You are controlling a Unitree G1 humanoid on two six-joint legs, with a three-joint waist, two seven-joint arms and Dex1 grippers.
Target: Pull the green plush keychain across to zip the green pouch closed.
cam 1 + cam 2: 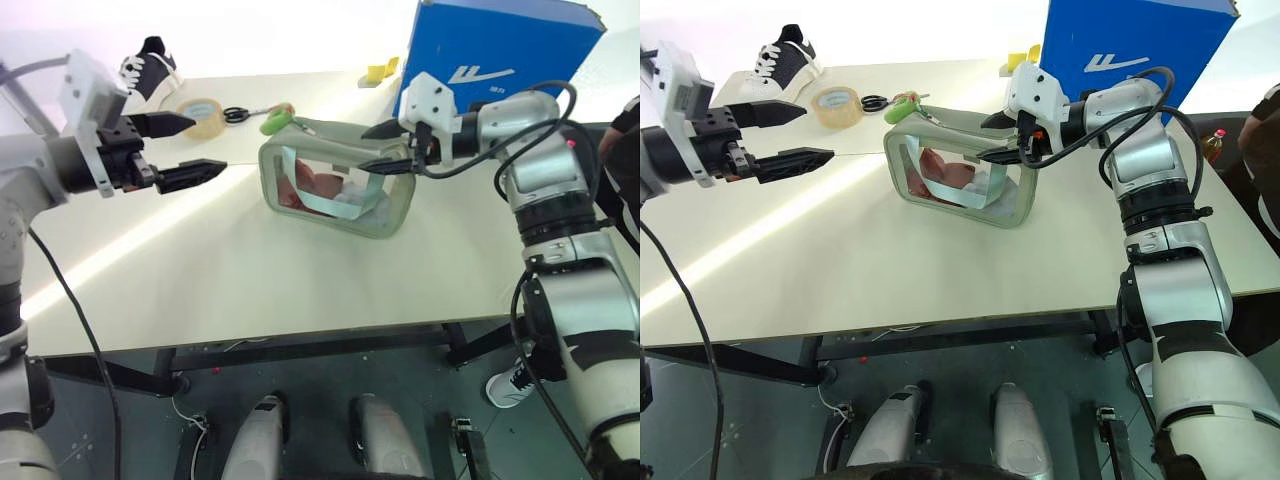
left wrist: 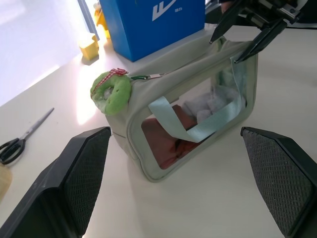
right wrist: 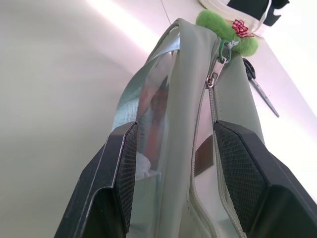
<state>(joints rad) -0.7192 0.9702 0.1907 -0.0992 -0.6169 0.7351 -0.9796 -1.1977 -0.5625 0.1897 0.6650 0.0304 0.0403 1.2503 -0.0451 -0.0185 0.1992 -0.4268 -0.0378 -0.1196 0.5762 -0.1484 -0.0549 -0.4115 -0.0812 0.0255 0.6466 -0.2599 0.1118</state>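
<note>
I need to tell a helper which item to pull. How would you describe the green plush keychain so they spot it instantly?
Find the big blue box; before it stands the green pouch. The green plush keychain hangs at its zipper end nearest the scissors: the one fuzzy bright-green thing.

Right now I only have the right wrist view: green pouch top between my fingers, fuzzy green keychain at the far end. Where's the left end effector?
Observer: The left end effector hovers open off the keychain end of the sage-green clear-sided pouch, touching nothing.
Operator: Anything behind the pouch?
Observer: A big blue box stands upright beyond the right end effector.
Operator: Near the keychain?
Observer: A yellowish tape roll lies flat beyond the bright-green plush keychain, beside black-handled scissors.
</note>
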